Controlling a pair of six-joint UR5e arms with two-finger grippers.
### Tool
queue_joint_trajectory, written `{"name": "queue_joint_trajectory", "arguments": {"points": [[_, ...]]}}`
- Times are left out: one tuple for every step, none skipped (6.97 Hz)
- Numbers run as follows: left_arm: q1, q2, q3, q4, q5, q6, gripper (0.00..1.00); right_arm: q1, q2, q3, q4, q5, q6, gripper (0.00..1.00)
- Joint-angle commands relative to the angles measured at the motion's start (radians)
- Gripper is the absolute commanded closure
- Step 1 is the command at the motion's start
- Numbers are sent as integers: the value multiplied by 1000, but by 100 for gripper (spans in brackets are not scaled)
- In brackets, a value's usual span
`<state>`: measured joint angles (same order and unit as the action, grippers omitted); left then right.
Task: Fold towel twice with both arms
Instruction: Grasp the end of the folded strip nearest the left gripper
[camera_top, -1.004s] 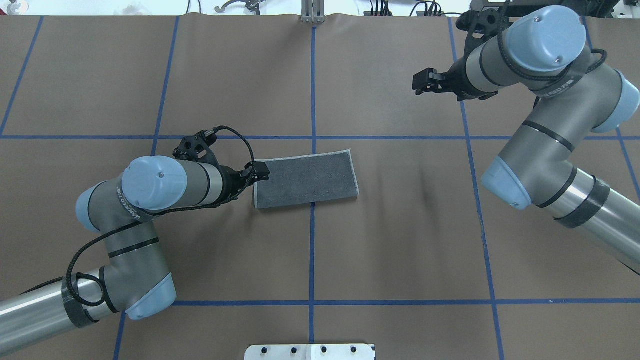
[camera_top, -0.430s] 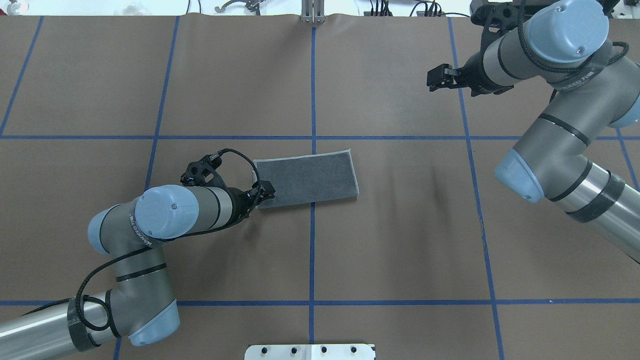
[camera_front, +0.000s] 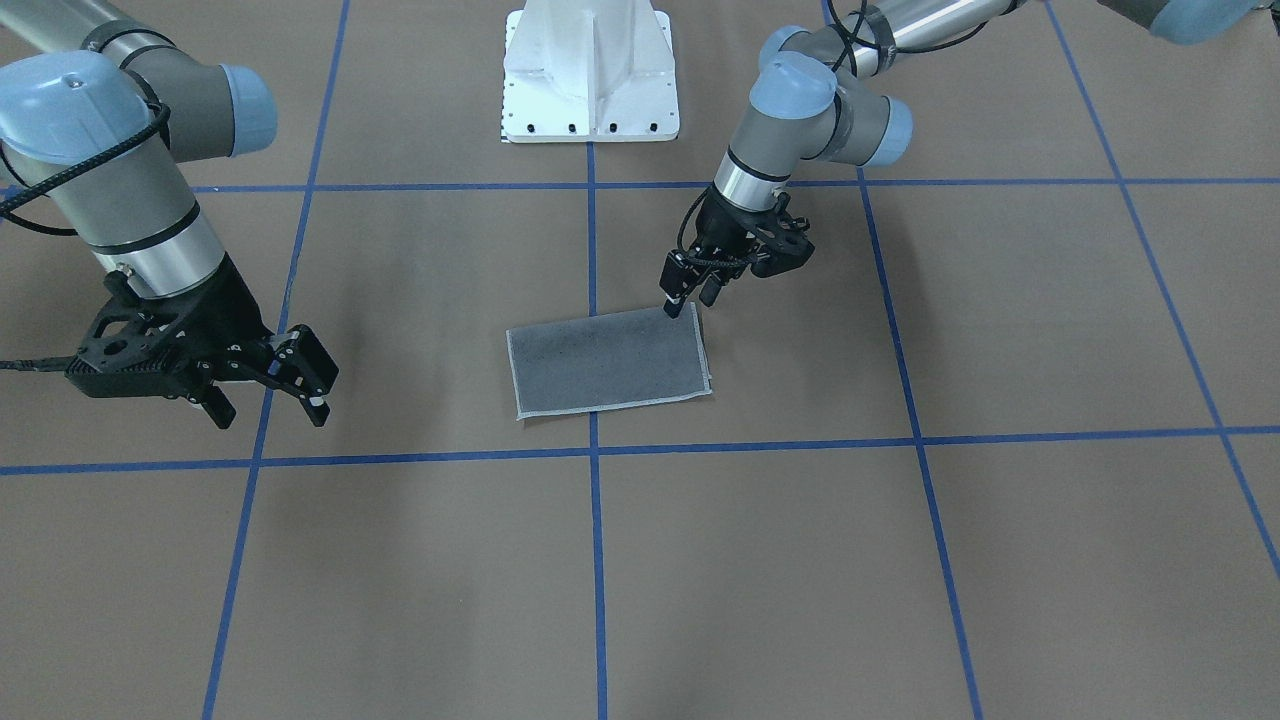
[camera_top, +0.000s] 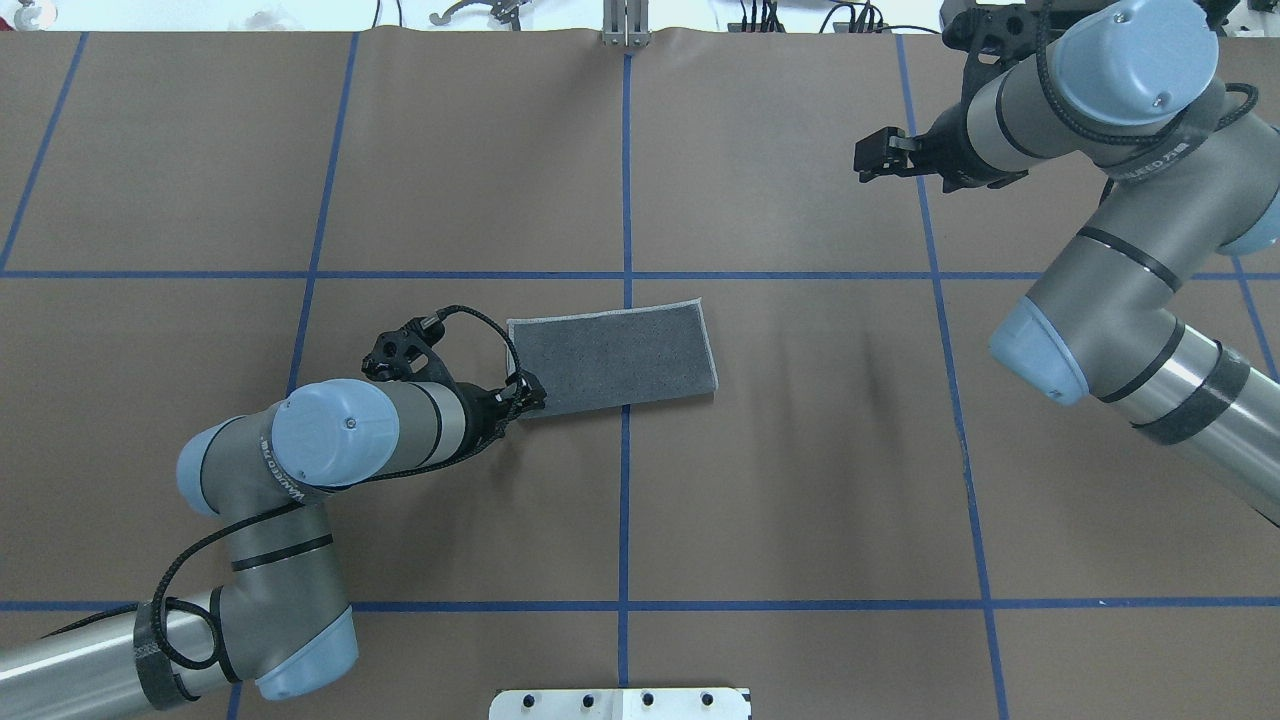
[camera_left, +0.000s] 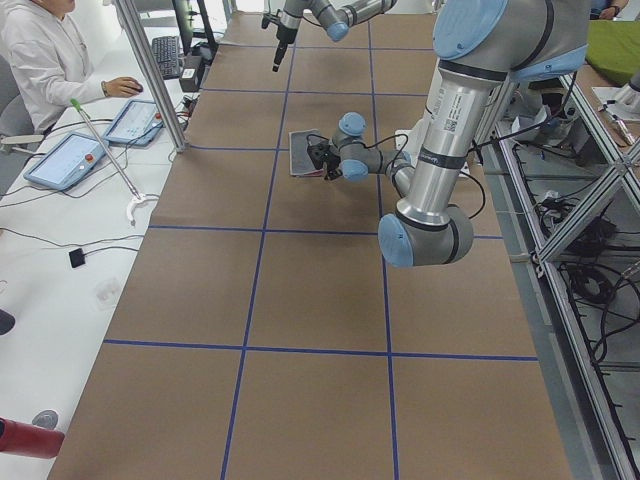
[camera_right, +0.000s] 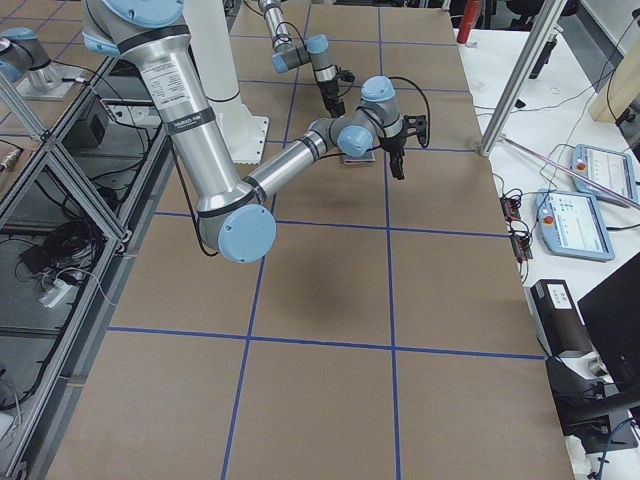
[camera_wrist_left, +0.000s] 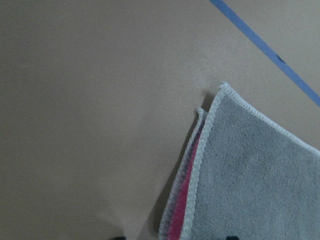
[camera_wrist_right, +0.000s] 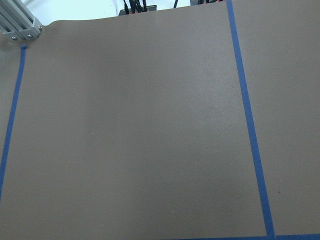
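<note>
Towel (camera_top: 612, 360) folded once, grey face up, flat on desk (camera_top: 800, 480) across the centre blue line (camera_top: 624, 520). Pink inner layer peeks out at its edge in the left wrist view. Left gripper (camera_top: 532, 393) sits at the towel's corner on the robot's near left, fingers released and spread either side of the edge, nothing grasped. Right gripper (camera_front: 272, 408) is well apart from the towel, fingers released, holding nothing.

Bright even light, soft shadows

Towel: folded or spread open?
Folded once. The towel lies as a narrow grey rectangle; the left wrist view shows two stitched edges stacked, pink between them.
</note>
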<state>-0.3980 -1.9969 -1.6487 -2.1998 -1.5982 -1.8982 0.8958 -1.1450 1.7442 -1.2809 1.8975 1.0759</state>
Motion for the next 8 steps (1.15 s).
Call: {"name": "queue_joint_trajectory", "arguments": {"points": [[1, 1, 1, 0, 0, 7, 57, 0, 1, 0, 2, 0, -1, 0], [1, 4, 1, 0, 0, 7, 57, 0, 1, 1, 2, 0, -1, 0], [1, 3, 1, 0, -2, 7, 58, 0, 2, 1, 2, 0, 1, 0], [1, 1, 0, 0, -2, 7, 58, 0, 2, 1, 2, 0, 1, 0], [1, 1, 0, 0, 0, 7, 58, 0, 1, 1, 3, -2, 1, 0], [1, 1, 0, 0, 0, 7, 59, 0, 1, 3, 3, -2, 1, 0], [1, 0, 0, 0, -2, 7, 70, 0, 1, 2, 3, -3, 1, 0], [1, 0, 0, 0, -2, 7, 74, 0, 1, 2, 5, -3, 1, 0]]}}
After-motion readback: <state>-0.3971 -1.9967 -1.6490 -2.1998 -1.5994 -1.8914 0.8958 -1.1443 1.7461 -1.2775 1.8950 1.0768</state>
